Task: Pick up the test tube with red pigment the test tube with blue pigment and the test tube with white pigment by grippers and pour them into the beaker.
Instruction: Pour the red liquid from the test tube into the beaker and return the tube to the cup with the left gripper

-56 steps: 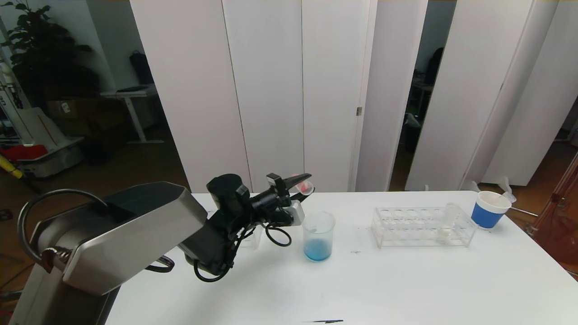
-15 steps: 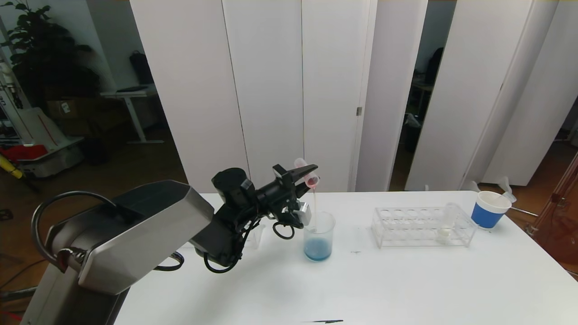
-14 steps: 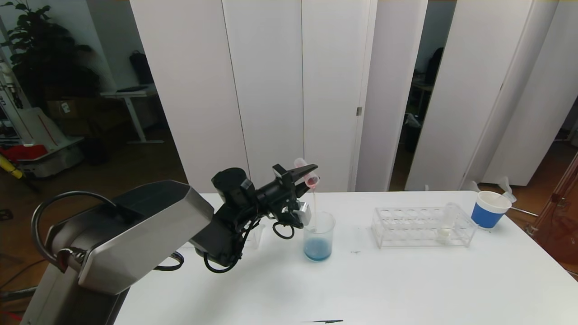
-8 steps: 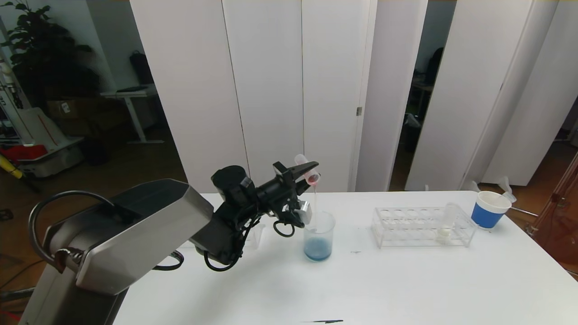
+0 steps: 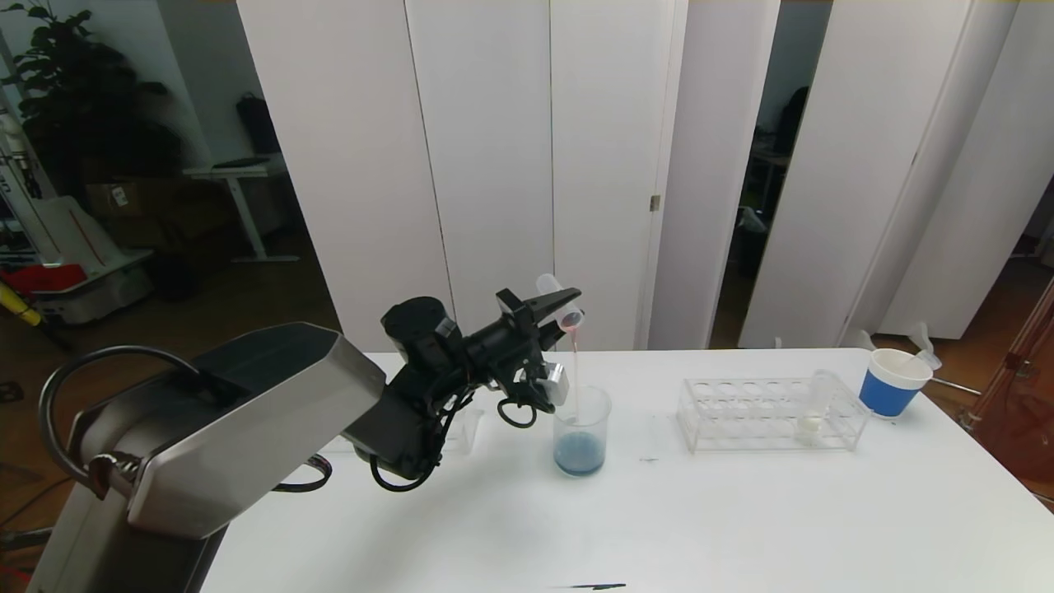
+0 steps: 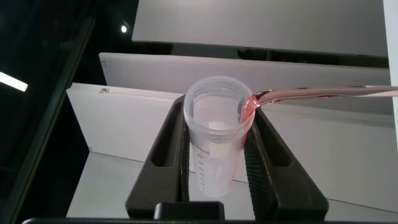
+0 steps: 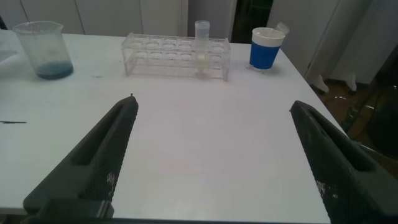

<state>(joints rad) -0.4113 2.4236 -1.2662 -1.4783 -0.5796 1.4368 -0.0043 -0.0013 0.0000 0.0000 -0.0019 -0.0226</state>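
Observation:
My left gripper (image 5: 565,306) is shut on the test tube with red pigment (image 5: 568,315) and holds it tilted, mouth down, above the beaker (image 5: 581,428). A thin pink-red stream (image 5: 575,371) falls from the tube's mouth into the beaker, which holds dark blue liquid. In the left wrist view the tube (image 6: 217,143) sits between both fingers, with red liquid leaving its rim. The test tube with white pigment (image 5: 813,409) stands in the clear rack (image 5: 770,412). The test tube with blue pigment is out of view. My right gripper (image 7: 211,109) is open and empty above the table.
A blue-and-white paper cup (image 5: 891,383) stands at the far right, beyond the rack. A small clear object (image 5: 463,430) lies on the table behind my left arm. The right wrist view shows the beaker (image 7: 43,50), rack (image 7: 174,53) and cup (image 7: 266,46) farther off.
My left gripper has risen a little and tipped the tube further. The red stream keeps running into the beaker, and the liquid there has darkened.

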